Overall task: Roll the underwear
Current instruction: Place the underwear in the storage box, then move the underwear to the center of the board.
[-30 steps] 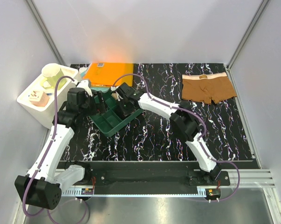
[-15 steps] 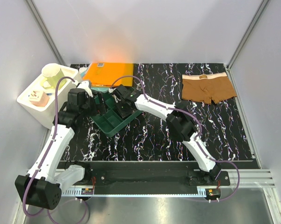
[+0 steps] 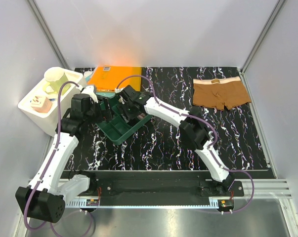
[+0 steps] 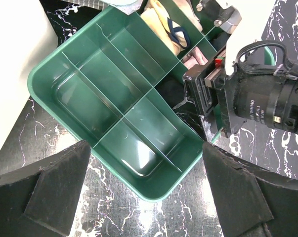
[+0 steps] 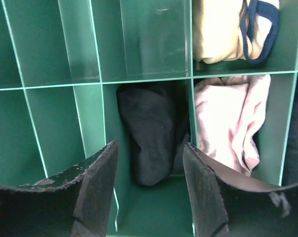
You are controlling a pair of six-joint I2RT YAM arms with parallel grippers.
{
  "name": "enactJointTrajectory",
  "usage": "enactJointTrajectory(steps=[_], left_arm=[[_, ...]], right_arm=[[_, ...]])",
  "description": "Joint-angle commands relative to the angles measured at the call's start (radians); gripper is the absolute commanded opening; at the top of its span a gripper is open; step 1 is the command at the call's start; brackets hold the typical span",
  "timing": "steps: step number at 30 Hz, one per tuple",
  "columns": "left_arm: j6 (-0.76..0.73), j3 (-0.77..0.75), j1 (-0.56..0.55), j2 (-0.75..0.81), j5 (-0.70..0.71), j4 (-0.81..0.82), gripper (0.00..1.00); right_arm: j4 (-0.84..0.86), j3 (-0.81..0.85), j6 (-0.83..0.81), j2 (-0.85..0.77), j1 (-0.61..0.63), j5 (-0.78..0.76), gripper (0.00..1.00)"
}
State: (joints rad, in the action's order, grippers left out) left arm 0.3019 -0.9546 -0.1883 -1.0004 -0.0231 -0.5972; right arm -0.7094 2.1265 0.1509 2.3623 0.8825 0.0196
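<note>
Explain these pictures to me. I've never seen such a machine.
Two robot arms, left and right, are bolted to a black marbled table. One picture looks down from above; the other two come from cameras on the wrists. The left claw and right claw are open, holding nothing, over a green divided tray. Under the right claw, black underwear sits bundled in one compartment, pink cloth in the next, yellow cloth beyond. Brown underwear lies flat at the far right. A white bin with a mug and an orange folder sit on the left.
</note>
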Motion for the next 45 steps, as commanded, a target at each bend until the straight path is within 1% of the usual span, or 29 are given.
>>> enactJointTrajectory(steps=[1,2,4,5,6,9,10,13,15,18,19,21,22,24,25,27,28,32,35,39,42,44,45], left_arm=[[-0.017,0.008,0.004,0.034,0.014,0.043,0.99],[-0.017,0.008,0.004,0.037,0.017,0.043,0.99],[-0.018,0.008,0.004,0.045,0.020,0.043,0.99],[-0.020,0.008,0.004,0.048,0.047,0.045,0.99],[-0.020,0.013,0.003,0.052,0.052,0.048,0.99],[-0.024,0.022,0.004,0.072,0.071,0.057,0.99],[-0.027,0.027,0.004,0.075,0.077,0.059,0.99],[-0.033,0.033,0.004,0.086,0.107,0.063,0.99],[-0.037,0.036,0.003,0.089,0.129,0.065,0.99],[-0.038,0.040,0.004,0.092,0.143,0.065,0.99],[-0.040,0.043,0.004,0.095,0.147,0.066,0.99],[-0.041,0.045,0.004,0.095,0.160,0.071,0.99],[-0.043,0.047,0.004,0.095,0.163,0.073,0.99],[-0.047,0.050,0.004,0.094,0.175,0.074,0.99],[-0.047,0.050,0.003,0.095,0.181,0.076,0.99],[-0.052,0.048,0.003,0.089,0.195,0.076,0.99],[-0.052,0.048,0.004,0.088,0.196,0.077,0.99],[-0.060,0.051,0.004,0.082,0.199,0.085,0.99],[-0.063,0.056,0.004,0.074,0.201,0.091,0.99],[-0.069,0.056,0.004,0.059,0.209,0.093,0.99],[-0.070,0.054,0.004,0.046,0.209,0.093,0.99],[-0.072,0.053,0.003,0.039,0.207,0.094,0.99],[-0.072,0.051,0.004,0.034,0.206,0.094,0.99]], right_arm=[[-0.019,0.029,0.006,-0.126,0.003,-0.017,0.68],[-0.018,0.027,0.004,-0.149,0.004,-0.044,0.69],[-0.012,0.024,-0.002,-0.173,0.000,-0.056,0.73],[-0.006,0.023,-0.004,-0.196,-0.004,-0.064,0.73],[-0.002,0.023,-0.004,-0.207,-0.007,-0.073,0.77],[0.017,0.024,-0.011,-0.244,-0.016,-0.081,0.80],[0.024,0.026,-0.010,-0.253,-0.019,-0.090,0.84],[0.040,0.009,-0.010,-0.293,-0.033,-0.124,0.88],[0.053,-0.013,-0.005,-0.331,-0.051,-0.147,0.90],[0.094,-0.098,0.006,-0.403,-0.080,-0.208,0.93],[0.106,-0.162,0.019,-0.425,-0.092,-0.242,0.94],[0.136,-0.233,0.036,-0.495,-0.118,-0.254,0.98],[0.158,-0.300,0.056,-0.518,-0.155,-0.250,1.00],[0.195,-0.368,0.070,-0.589,-0.195,-0.233,1.00],[0.208,-0.435,0.075,-0.612,-0.232,-0.225,1.00],[0.229,-0.490,0.069,-0.664,-0.275,-0.218,1.00],[0.229,-0.529,0.070,-0.682,-0.322,-0.208,1.00],[0.231,-0.589,0.070,-0.678,-0.433,-0.225,1.00],[0.232,-0.596,0.067,-0.621,-0.511,-0.230,0.97],[0.232,-0.550,0.078,-0.516,-0.586,-0.244,0.94],[0.234,-0.507,0.082,-0.433,-0.631,-0.268,0.87],[0.234,-0.482,0.076,-0.373,-0.639,-0.294,0.79],[0.234,-0.462,0.062,-0.358,-0.642,-0.311,0.78]])
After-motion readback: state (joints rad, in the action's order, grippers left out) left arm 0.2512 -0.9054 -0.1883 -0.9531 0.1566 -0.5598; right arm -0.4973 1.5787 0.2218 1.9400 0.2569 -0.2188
